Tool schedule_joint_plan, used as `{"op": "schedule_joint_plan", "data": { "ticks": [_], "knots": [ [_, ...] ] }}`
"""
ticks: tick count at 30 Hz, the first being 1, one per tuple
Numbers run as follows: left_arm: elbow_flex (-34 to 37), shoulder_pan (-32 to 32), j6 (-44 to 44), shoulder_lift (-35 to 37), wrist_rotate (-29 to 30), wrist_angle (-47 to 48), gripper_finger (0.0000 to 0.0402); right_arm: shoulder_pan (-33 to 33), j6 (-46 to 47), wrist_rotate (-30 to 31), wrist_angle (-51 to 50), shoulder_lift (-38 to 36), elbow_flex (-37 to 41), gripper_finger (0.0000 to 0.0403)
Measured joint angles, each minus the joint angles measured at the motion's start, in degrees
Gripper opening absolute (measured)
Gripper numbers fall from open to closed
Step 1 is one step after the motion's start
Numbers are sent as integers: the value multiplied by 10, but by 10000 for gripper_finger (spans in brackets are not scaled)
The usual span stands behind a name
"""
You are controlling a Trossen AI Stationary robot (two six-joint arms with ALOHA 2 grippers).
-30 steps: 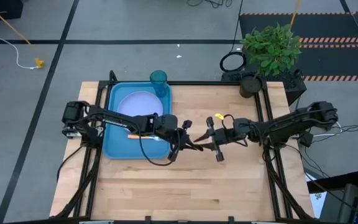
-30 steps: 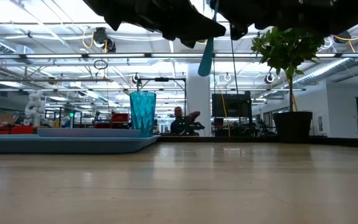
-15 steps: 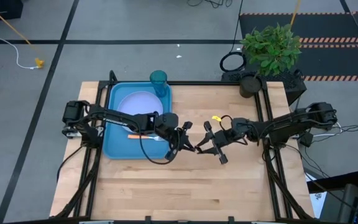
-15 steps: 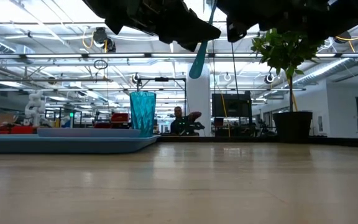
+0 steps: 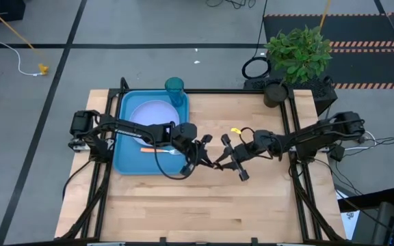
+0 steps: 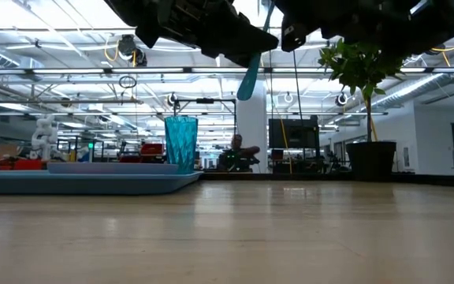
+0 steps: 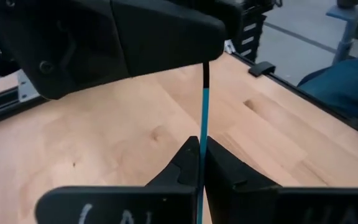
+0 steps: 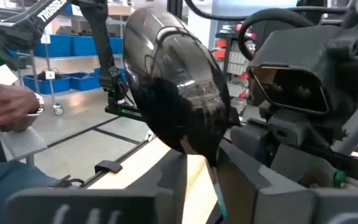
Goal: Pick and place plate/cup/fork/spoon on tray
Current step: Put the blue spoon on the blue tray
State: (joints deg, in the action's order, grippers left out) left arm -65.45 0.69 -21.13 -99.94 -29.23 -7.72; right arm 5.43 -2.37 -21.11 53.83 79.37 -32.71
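The spoon, with a dark shiny bowl (image 8: 173, 87) and a light-blue handle (image 6: 248, 79), is held in the air between both grippers above the table's middle. My left gripper (image 5: 206, 158) and my right gripper (image 5: 223, 161) face each other, the left shut on it, the right still closing. The bright-blue tray (image 5: 125, 160) lies at the far left. The lavender-white plate (image 5: 149, 116) rests flat in it. The orange-handled fork (image 5: 154, 149) lies in the tray, near the plate's near edge. The teal cup (image 5: 175, 87) stands upright at the tray's far right corner. My left gripper pinches the spoon's light-blue handle (image 7: 201, 155) between its two fingers, on the handle's flat faces. It comes level from the table's left. The spoon is lifted clear of the table, and its handle end hangs below the grippers in the low view. My right gripper is closing on the spoon where the bowl narrows (image 8: 211, 160), between its two fingertips. It comes level from the table's right. The bowl stands out above the fingers. The exact contact is partly hidden by the bowl.
A potted green plant (image 5: 296, 55) stands at the table's far right corner. A person's hand (image 8: 8, 106) shows in the room beyond the table. Bare wood (image 5: 204, 205) lies along the near side and to the right of the tray.
Both grippers have gone a little toward the table's near edge with the spoon between them, the right one somewhat more. The spoon's hanging blue handle end has gone left and stays clear of the table.
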Motion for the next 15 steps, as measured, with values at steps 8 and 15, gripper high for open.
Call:
{"op": "schedule_joint_plan", "data": {
  "ticks": [8,15],
  "knots": [
    [0,0,-8,0,-31,-2,6,0,-9,-14,8,2,0,9],
    [0,0,27,0,-9,-13,33,0,-13,-8,12,2,0,4]
  ]
}}
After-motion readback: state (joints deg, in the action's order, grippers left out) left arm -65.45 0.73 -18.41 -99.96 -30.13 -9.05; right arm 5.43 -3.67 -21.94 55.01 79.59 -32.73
